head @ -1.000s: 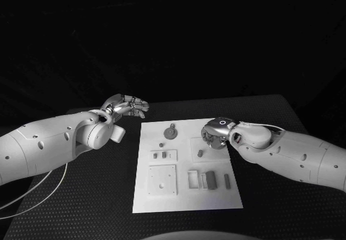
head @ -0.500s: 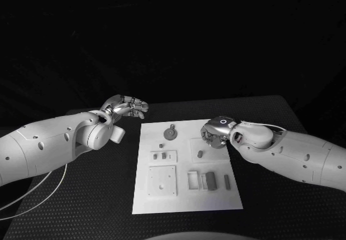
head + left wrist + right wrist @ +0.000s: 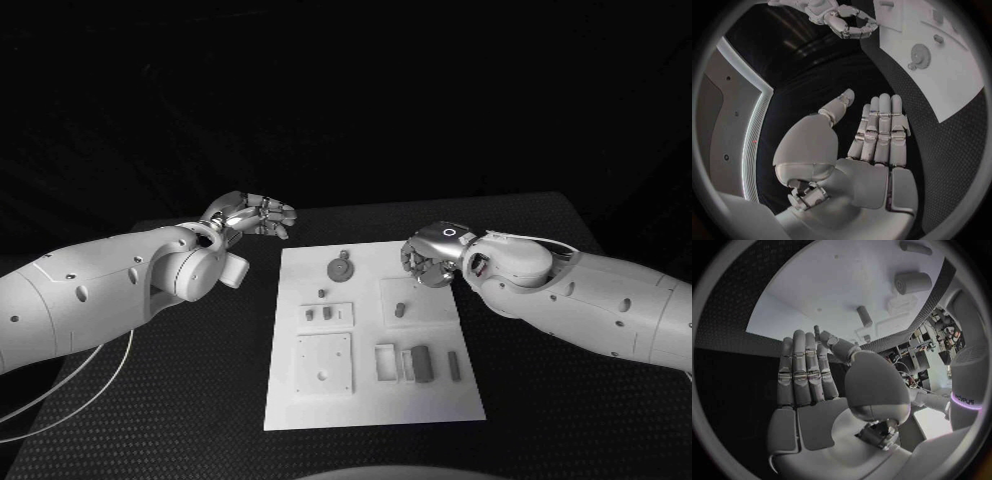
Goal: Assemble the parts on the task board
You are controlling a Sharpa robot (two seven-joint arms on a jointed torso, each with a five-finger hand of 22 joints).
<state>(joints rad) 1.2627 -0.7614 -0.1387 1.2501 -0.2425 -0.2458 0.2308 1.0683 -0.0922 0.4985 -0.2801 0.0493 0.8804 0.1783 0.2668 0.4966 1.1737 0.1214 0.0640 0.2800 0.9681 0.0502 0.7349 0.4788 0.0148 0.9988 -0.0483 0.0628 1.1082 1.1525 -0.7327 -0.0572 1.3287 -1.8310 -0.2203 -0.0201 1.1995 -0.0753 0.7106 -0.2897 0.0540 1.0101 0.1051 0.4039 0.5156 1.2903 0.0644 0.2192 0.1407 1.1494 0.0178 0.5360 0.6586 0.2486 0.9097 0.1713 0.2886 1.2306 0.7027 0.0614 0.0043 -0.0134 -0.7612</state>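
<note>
Head view: right hand (image 3: 428,258), fingers curled and likely holding a small part, hovers over the white rectangular task board (image 3: 372,405). Left hand (image 3: 254,215), empty with fingers straight, waits beside the board above the black worktop (image 3: 173,400).

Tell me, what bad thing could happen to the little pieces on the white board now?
The right hand hovers closed above the far right part of the white task board, near a small grey peg; lowering carelessly, it might knock the peg over. The round grey gear-like disc lies loose nearby, so a sweep could push it. The left hand is off the board, so the board might slide.
</note>
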